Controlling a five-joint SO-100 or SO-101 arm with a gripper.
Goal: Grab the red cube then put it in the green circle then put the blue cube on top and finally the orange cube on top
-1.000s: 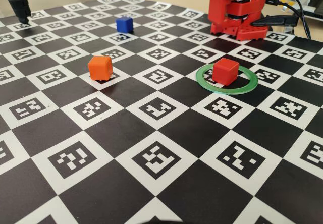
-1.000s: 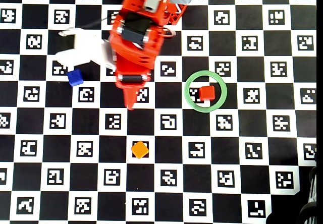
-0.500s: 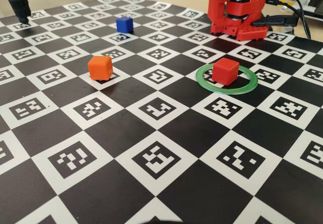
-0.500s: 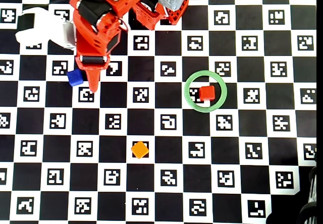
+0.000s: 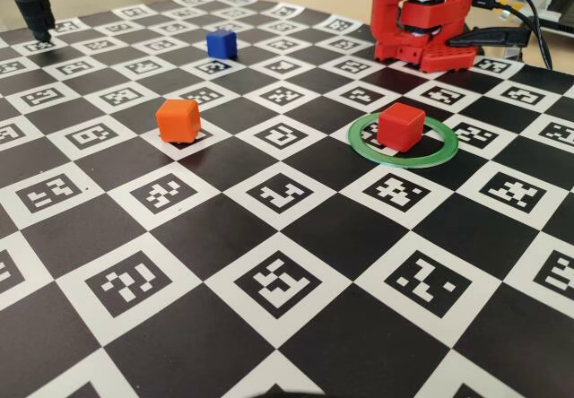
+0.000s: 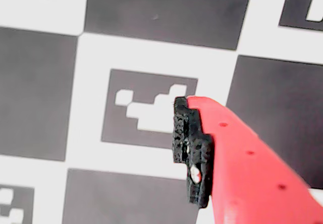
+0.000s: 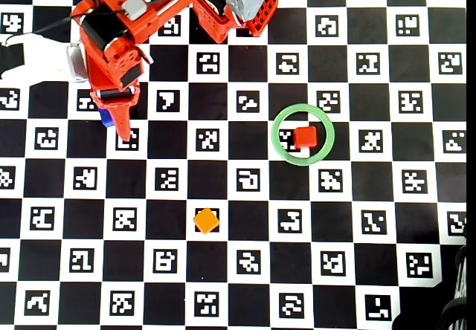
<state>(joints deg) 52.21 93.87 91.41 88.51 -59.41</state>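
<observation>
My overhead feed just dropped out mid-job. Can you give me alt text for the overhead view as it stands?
The red arm reaches in from the top left, its gripper over the blue cube, mostly hiding it. The red cube sits inside the green circle at centre right; the orange cube lies alone lower centre on the checkered marker board.

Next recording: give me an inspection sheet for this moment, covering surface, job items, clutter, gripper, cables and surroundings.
Surface: black-and-white checkered marker board.
Job's things: small matte red cube sits inside the thin green ring; small deep-blue cube and bright orange cube lie apart on the board, unstacked.
Clutter: nothing seen.
Gripper: red gripper over the blue cube in the overhead view; jaw state unclear.
Cables: black cables behind the arm base.
Surroundings: black stand at the far corner.
</observation>
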